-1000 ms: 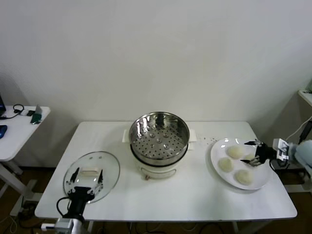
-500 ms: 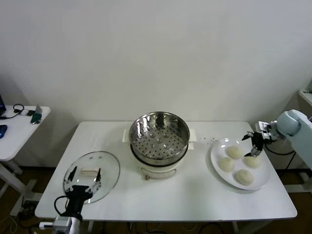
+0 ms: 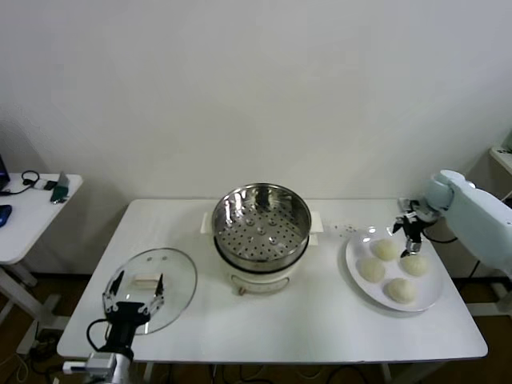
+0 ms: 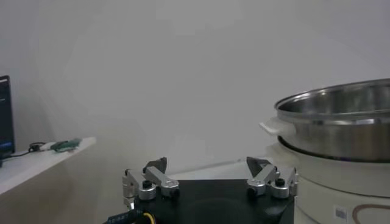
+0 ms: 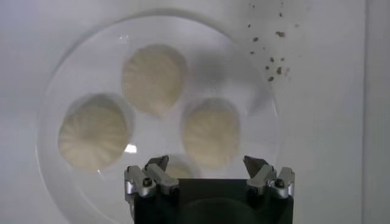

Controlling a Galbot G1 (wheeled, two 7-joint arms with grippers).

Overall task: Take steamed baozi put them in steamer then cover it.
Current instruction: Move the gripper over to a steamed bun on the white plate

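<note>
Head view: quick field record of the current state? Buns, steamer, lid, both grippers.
buns: four buns on the plate, right of the steamer; none in the steamer
steamer: steamer at table centre, uncovered
lid: lid flat on the table, left of the steamer
left gripper: left gripper open, raised at the table's near left edge by the lid, holding nothing
right gripper: right gripper open, over the plate's far side above the buns, holding nothing
</note>
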